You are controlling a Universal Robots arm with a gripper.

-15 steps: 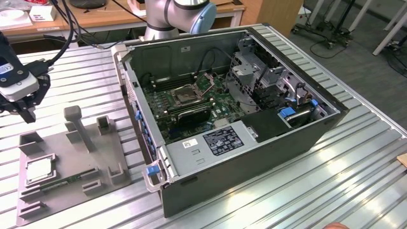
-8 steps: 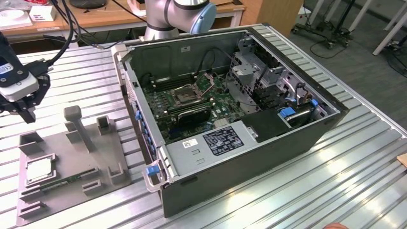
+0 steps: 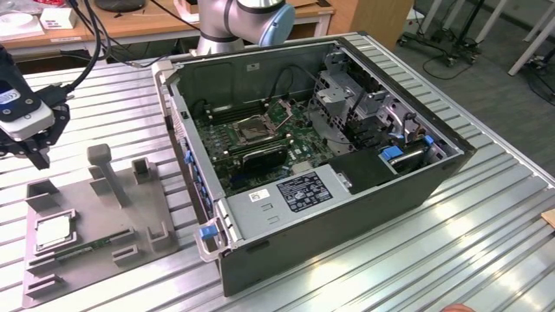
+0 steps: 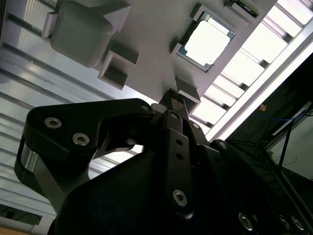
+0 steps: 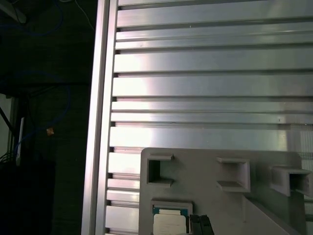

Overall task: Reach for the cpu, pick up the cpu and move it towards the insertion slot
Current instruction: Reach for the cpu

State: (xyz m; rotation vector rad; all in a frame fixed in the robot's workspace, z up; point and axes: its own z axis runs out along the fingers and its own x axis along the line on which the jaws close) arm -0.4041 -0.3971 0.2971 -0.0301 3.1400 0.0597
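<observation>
The slatted table (image 3: 485, 214) lies under the gripper (image 3: 36, 157), and the open case (image 3: 347, 214) stands well off to its side. A grey fixture (image 3: 95, 214) sits below the gripper. The fingers are drawn together, holding nothing, and hang above the fixture without touching it. The cpu (image 4: 208, 40) lies flat in a fixture pocket, below and just past the fingertips (image 4: 172, 95). The slot (image 3: 257, 128) is far from the gripper, inside the case.
</observation>
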